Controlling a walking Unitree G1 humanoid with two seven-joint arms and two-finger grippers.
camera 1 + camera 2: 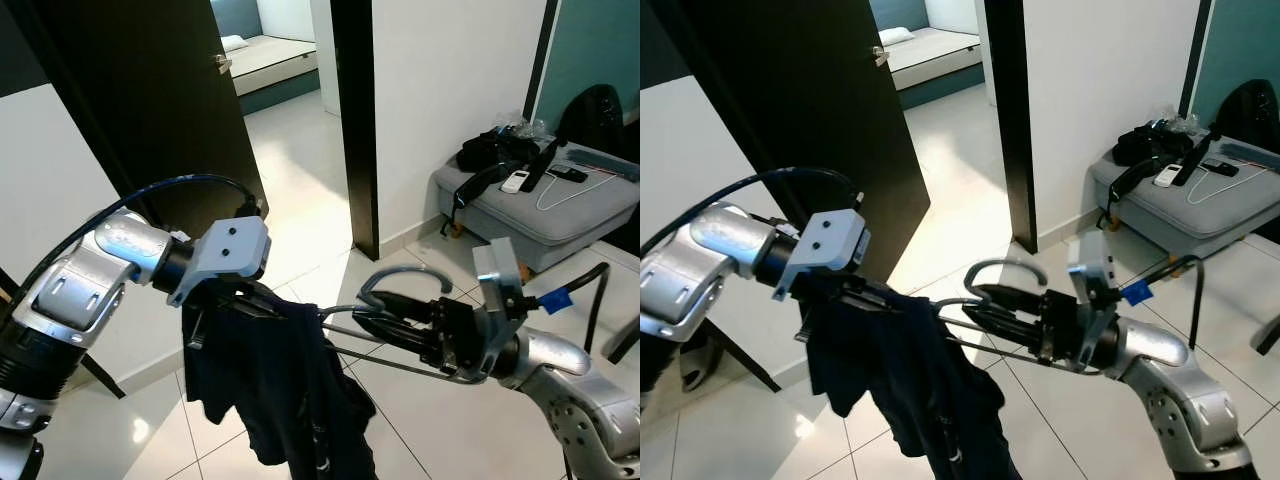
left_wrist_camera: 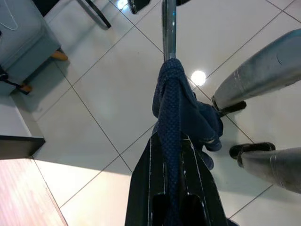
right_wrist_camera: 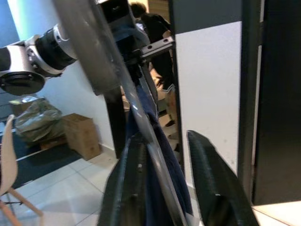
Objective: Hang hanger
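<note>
Silver wire hanger (image 1: 395, 275) w/ dark navy garment (image 1: 275, 385) draped, only left pincer gripping

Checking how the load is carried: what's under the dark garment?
The metal hanger runs under the dark garment; its hook pokes out near the right hand. The left hand's fingers pinch the garment from outside.

White tiled floor (image 1: 300, 210), dark door (image 1: 150, 90), grey ottoman (image 1: 560, 215).

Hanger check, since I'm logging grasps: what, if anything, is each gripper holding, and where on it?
The left gripper clamps the hanger at its cloth-covered end, under the dark garment. The right gripper is open around the hanger near the hook.
</note>
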